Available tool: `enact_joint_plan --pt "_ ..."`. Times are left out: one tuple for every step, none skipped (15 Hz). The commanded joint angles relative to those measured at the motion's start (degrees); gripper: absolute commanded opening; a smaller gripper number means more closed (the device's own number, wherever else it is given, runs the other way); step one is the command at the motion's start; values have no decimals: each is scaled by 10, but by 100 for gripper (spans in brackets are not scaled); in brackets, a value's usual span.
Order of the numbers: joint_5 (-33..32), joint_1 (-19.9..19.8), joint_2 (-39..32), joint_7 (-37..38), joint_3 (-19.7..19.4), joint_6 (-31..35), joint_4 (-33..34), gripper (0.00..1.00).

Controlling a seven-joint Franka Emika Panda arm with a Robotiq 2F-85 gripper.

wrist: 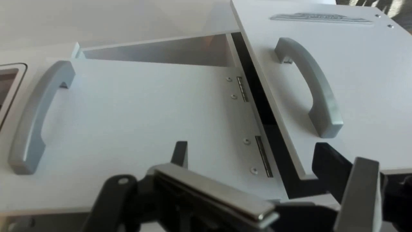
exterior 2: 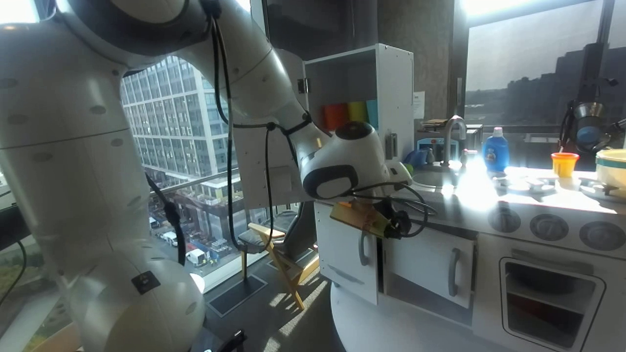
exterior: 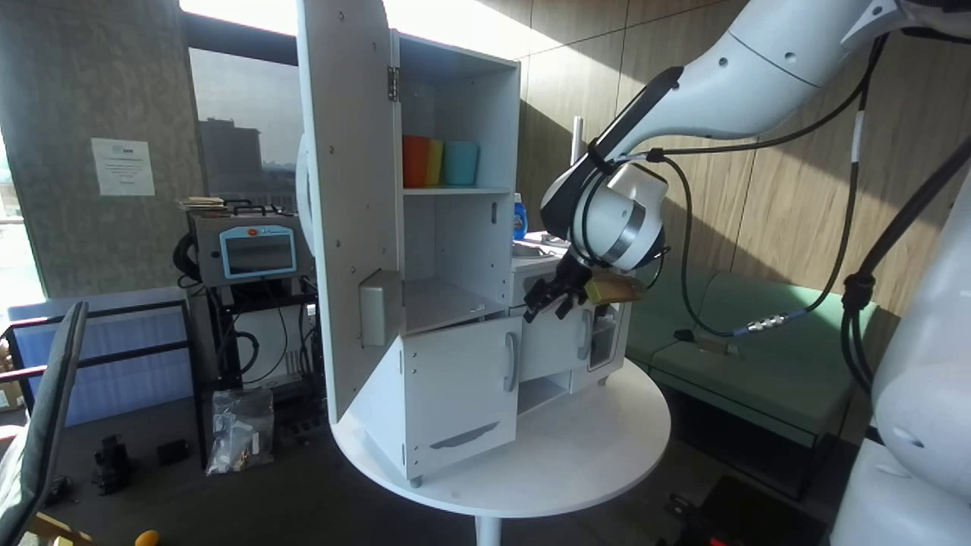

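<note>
Hand point(exterior: 546, 309): one, black, two-fingered; fingers point(wrist: 331, 169) spread wide apart, nothing held between them; contact with any listed item not made out.

Item 1, toy-fridge lower door point(wrist: 360, 87): beyond the hand and to its right in the wrist view; flat white panel, a little ajar. Probably light board, stiff, easy to swing; the smooth face likely offers little purchase.

Item 2, fridge-door handle point(wrist: 315, 82): grey bowed pull, nearer the hand than Item 4, just ahead of one fingertip in the wrist view. Looks rigid, likely moulded plastic, perhaps slightly slick. Best hold: across the middle of the bow, one finger passed through the gap behind it; second choice, the panel's free edge.

Item 3, sink-cabinet door point(wrist: 145, 122): directly ahead of the hand; white, seemingly ajar; metal hinges point(wrist: 264, 156) on the fridge side, set with small screws point(wrist: 247, 141). Likely as light and stiff as Item 1; a hard wrench could strain the fixings.

Item 4, sink-cabinet handle point(wrist: 35, 109): matching grey bow, farther off to the left of the hand in the wrist view; best leverage probably here, at the edge opposite the hinges.

Surroundings: orange tumbler point(exterior: 414, 161), yellow tumbler point(exterior: 435, 161) and blue tumbler point(exterior: 460, 163) on a shelf point(exterior: 455, 191), above and left of the hand in an exterior view; blue detergent bottle point(exterior 2: 496, 151), above and right of the hand in an exterior view; round white desk point(exterior: 607, 440), below the hand
</note>
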State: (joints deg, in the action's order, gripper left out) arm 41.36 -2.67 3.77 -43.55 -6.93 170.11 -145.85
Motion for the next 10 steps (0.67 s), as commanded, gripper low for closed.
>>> enact_joint_plan --pt "-156 -36 -9 158 -7 22 -53 100" --pt "-194 -45 -10 205 -13 18 -62 100" --pt "-244 -57 -7 253 -23 10 -73 100" --pt "-284 -95 -1 298 -5 -2 -79 100" --pt "-338 -116 11 345 -6 -22 -86 100" --pt "-387 -139 22 390 -1 -33 -90 100" --pt "-439 -168 35 436 9 -67 -88 100" --pt "-486 -196 57 482 25 -108 -84 100" --pt "-517 -214 87 527 46 -160 -82 100" --pt "-535 -215 109 571 65 -206 -85 100"
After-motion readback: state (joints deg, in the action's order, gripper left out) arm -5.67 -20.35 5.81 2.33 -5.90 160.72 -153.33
